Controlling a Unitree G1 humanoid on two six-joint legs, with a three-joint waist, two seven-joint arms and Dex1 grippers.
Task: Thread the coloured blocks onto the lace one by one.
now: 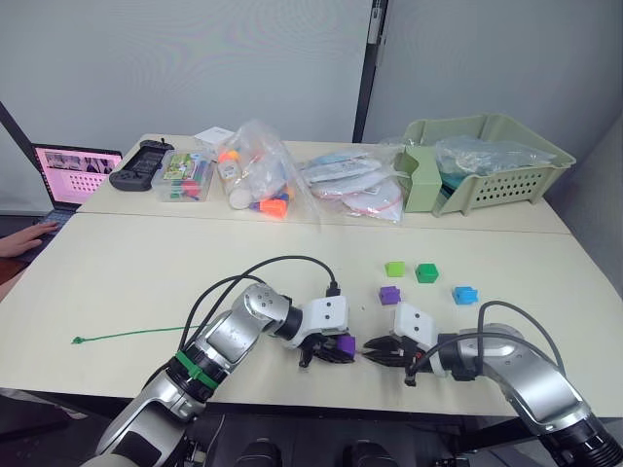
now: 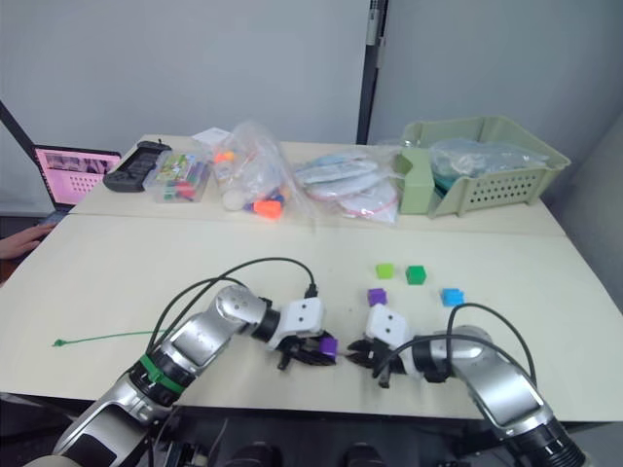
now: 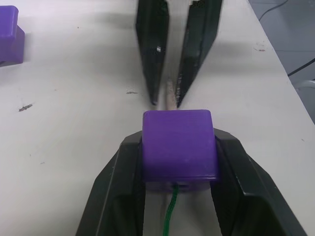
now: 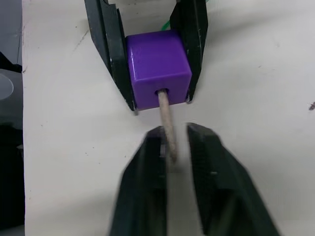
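Observation:
My left gripper (image 1: 341,347) is shut on a purple block (image 3: 179,145) just above the table's front edge. The lace (image 1: 127,334) runs as a thin green string from a knot at the far left to this block. Its stiff pale tip (image 4: 166,115) pokes out of the block's hole. My right gripper (image 4: 174,130) is open, with the tip between its fingers and a gap showing beside it. Further back on the table lie a second purple block (image 1: 389,294), a lime green block (image 1: 394,269), a dark green block (image 1: 426,273) and a blue block (image 1: 464,295).
On the far table stand a pale green basket (image 1: 487,165), clear bags of toys (image 1: 258,180), a clear box (image 1: 185,177) and a black controller (image 1: 141,161). A laptop (image 1: 73,175) and a person's hand (image 1: 19,239) are at the far left.

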